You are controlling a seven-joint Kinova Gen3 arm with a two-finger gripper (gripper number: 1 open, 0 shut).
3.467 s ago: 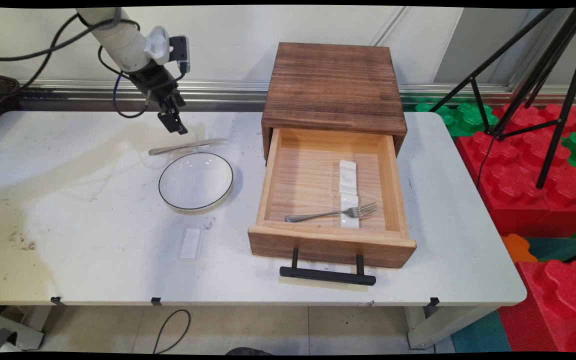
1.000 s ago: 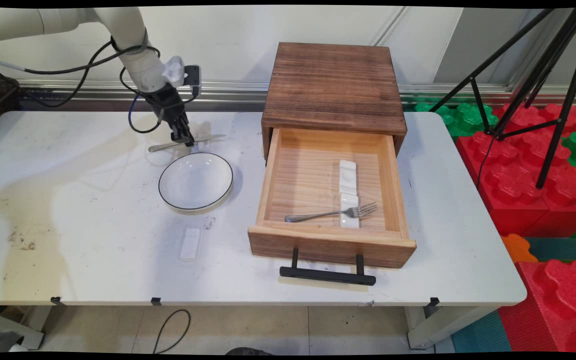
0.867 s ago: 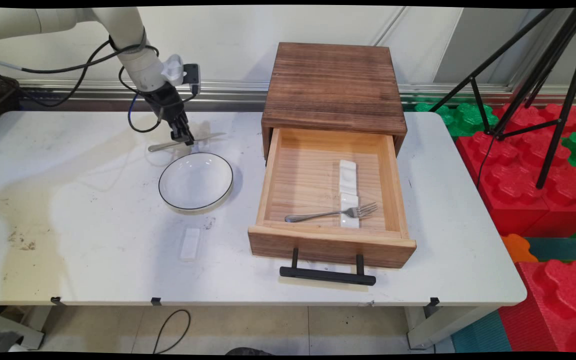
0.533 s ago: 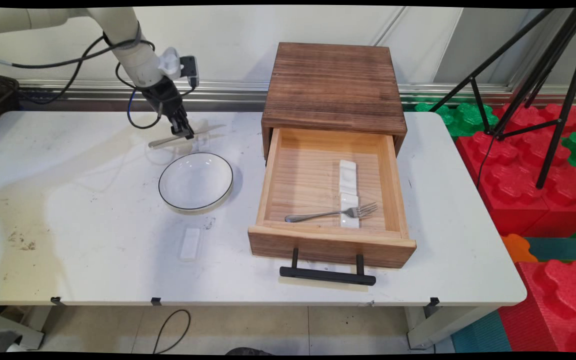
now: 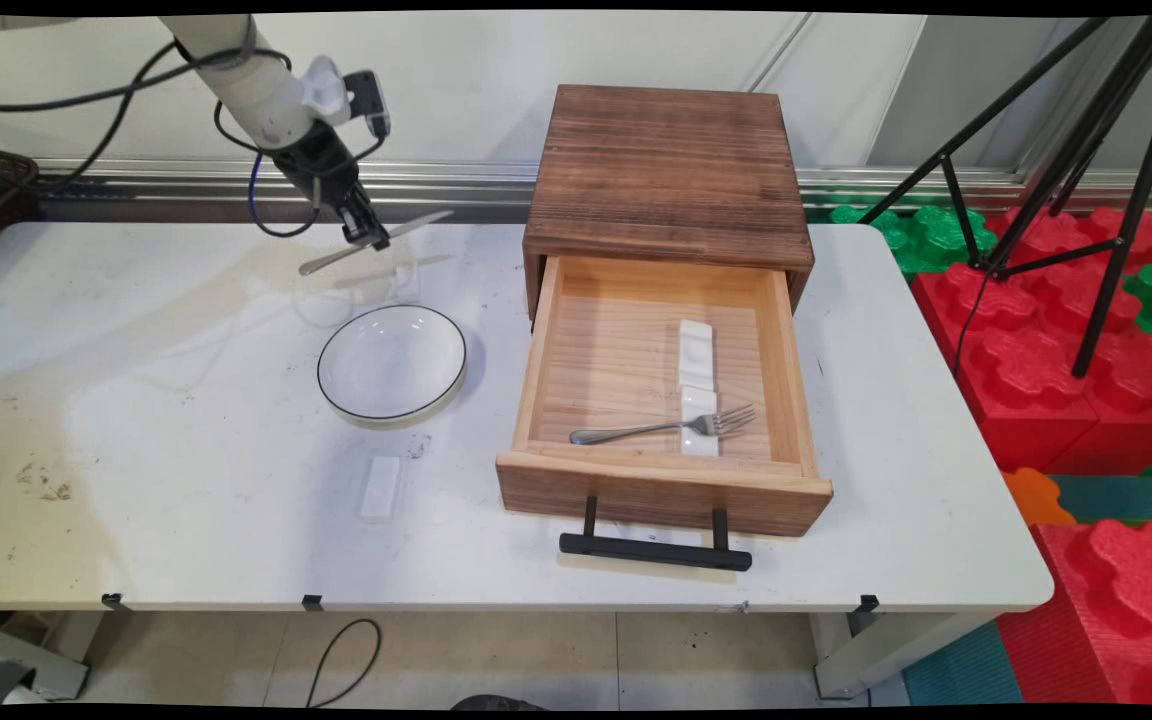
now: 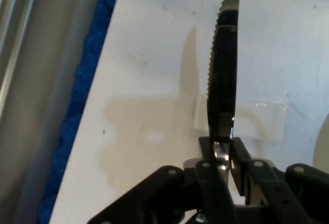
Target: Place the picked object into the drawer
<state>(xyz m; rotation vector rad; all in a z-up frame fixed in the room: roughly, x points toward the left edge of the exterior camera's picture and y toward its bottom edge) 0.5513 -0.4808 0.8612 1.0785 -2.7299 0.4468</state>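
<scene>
Steel knife (image 5: 376,243) sits clamped between my hand's (image 5: 370,240) two fingers, lifted clear of the counter (image 5: 166,420) — its shadow falls on the white surface below. In the hand view the serrated blade runs straight up from the fingertips (image 6: 212,149), a small clear rest (image 6: 257,118) lying on the counter beneath. Black-rimmed white bowl (image 5: 392,365) lies nearer the camera than the hand, apart from it. Wooden drawer (image 5: 661,400) stands open to the right — fork (image 5: 664,428) inside. I see no readable lettering.
</scene>
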